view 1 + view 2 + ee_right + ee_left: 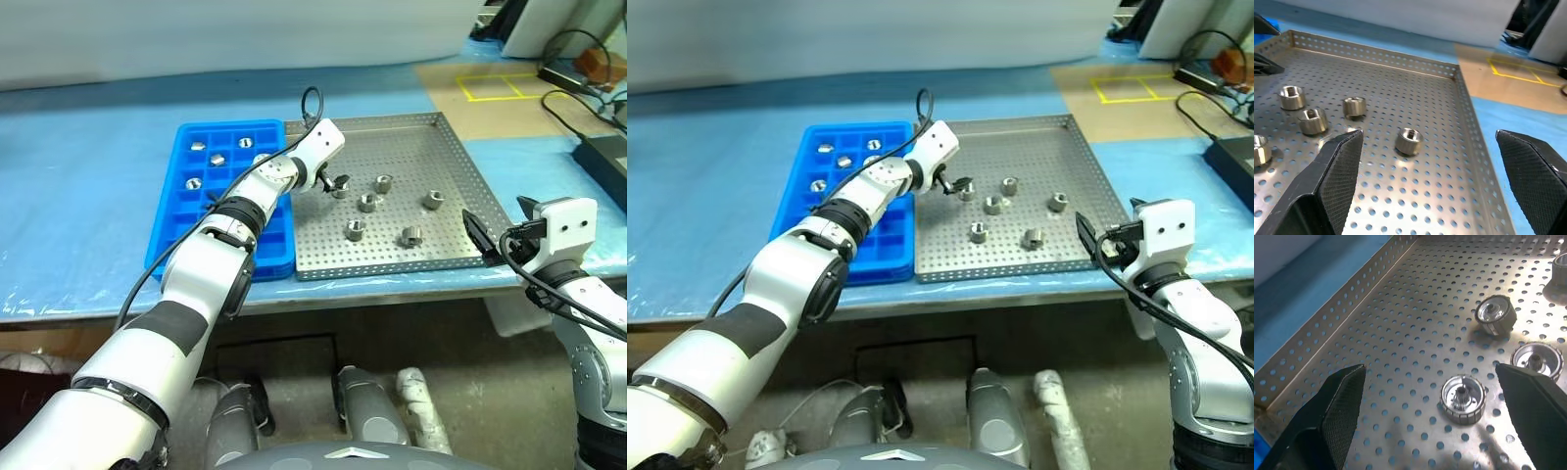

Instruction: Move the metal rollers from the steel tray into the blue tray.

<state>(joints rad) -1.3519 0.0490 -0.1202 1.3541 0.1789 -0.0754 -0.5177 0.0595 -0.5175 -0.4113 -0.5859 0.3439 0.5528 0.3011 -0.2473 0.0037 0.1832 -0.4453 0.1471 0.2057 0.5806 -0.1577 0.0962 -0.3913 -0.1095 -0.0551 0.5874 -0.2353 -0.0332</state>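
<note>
steel tray point(1400, 196) | six metal rollers point(1409, 140) | fingers point(1332, 186) apart

My left arm point(186, 304) reads as glossy white shells broken by black joint bands, with a thin black cable looping off its white wrist block at upper centre. My right arm point(588, 304), lower right of frame, has the same boxy white wrist and trailing black cables. Both grippers carry wedge-shaped black fingers point(1327, 421) with finely textured pads.
</note>
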